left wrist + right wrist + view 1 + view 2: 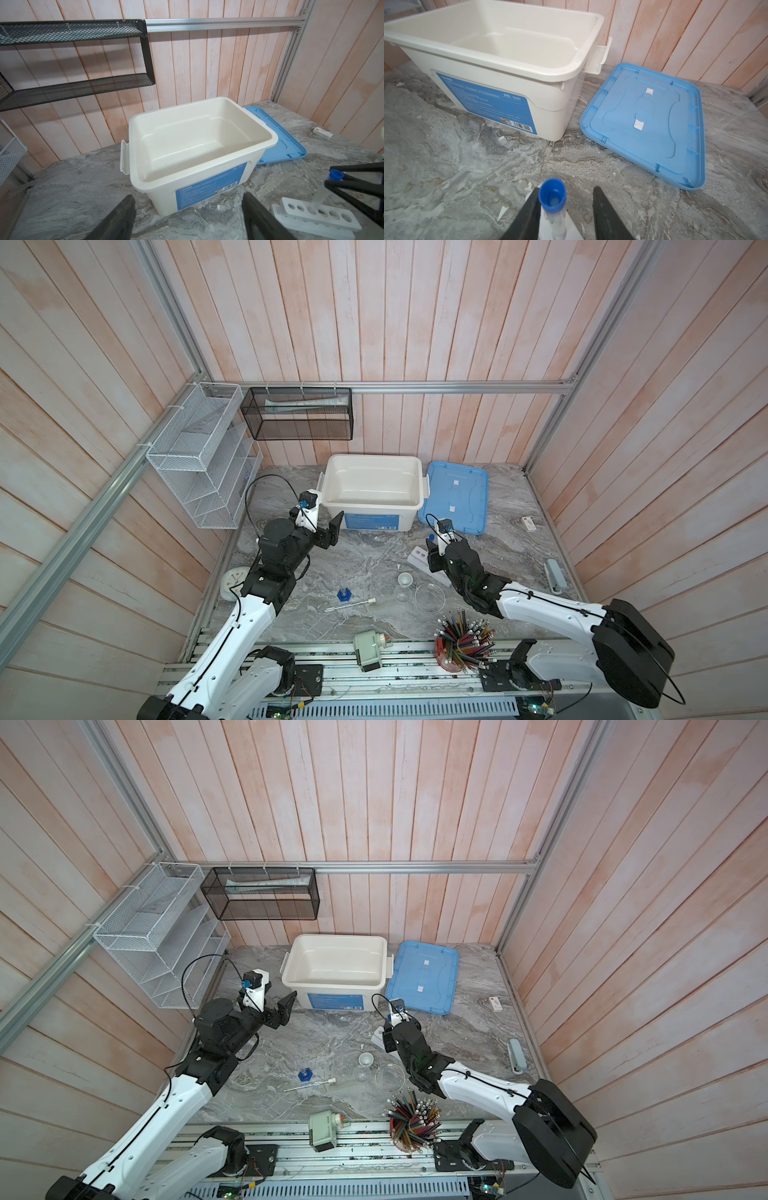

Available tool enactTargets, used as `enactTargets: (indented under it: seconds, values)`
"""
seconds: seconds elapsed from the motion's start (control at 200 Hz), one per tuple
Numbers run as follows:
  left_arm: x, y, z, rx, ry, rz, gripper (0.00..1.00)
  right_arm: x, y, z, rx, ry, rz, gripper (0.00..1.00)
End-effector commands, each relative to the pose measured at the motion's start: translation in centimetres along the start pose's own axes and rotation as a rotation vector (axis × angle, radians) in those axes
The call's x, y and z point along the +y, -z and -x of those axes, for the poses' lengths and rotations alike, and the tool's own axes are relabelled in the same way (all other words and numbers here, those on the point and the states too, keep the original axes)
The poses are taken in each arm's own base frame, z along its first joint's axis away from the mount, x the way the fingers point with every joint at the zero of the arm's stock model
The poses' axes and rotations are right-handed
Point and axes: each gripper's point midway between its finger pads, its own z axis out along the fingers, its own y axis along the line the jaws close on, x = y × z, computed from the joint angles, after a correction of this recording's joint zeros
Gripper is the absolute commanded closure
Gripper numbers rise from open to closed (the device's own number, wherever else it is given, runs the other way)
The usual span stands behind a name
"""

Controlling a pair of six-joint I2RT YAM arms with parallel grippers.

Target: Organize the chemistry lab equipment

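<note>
Clear blue-capped tube [553,207] in holed rack [328,220].

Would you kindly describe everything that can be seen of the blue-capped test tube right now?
The blue-capped test tube is a slim, clear tube, plastic by its look, closed with a round blue cap; no contents show. It stands with a slight lean in the third hole from one end of the white rack. The right gripper straddles it with its jaws parted: one finger sits close beside the tube, the other is clearly apart.
</note>
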Motion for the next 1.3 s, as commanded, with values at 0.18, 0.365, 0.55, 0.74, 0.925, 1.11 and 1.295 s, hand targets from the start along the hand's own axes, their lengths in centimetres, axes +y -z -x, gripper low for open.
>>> enactTargets:
  seconds: [0.18, 0.365, 0.55, 0.74, 0.925, 1.11, 1.295]
  values:
    - [-4.0, 3.3, -0.8, 0.105, -0.129, -0.204, 0.22, -0.9, 3.7, 8.1, -0.122, 0.051, -0.021, 0.52]
    - [-6.1, 5.3, -4.5, 0.268, -0.221, -0.308, 0.26, -1.5, 4.9, 11.1, -0.131, 0.096, -0.032, 0.52]
    - [-5.4, 5.7, -7.7, 0.376, -0.260, -0.264, 0.27, -2.4, 5.9, 11.8, -0.145, 0.081, -0.034, 0.52]
    - [-4.9, 6.1, -9.0, 0.358, -0.194, -0.207, 0.28, -3.1, 6.3, 10.8, -0.149, 0.056, -0.030, 0.52]
    - [-7.2, 7.2, -11.1, 0.400, -0.254, -0.354, 0.29, -3.7, 6.0, 10.1, -0.138, 0.054, -0.035, 0.52]
    - [-9.0, 8.2, -12.5, 0.482, -0.371, -0.467, 0.31, -4.0, 5.7, 9.1, -0.125, 0.033, -0.037, 0.53]
    - [-9.8, 9.2, -15.8, 0.626, -0.496, -0.545, 0.35, -4.4, 5.8, 8.2, -0.117, 0.012, -0.046, 0.53]
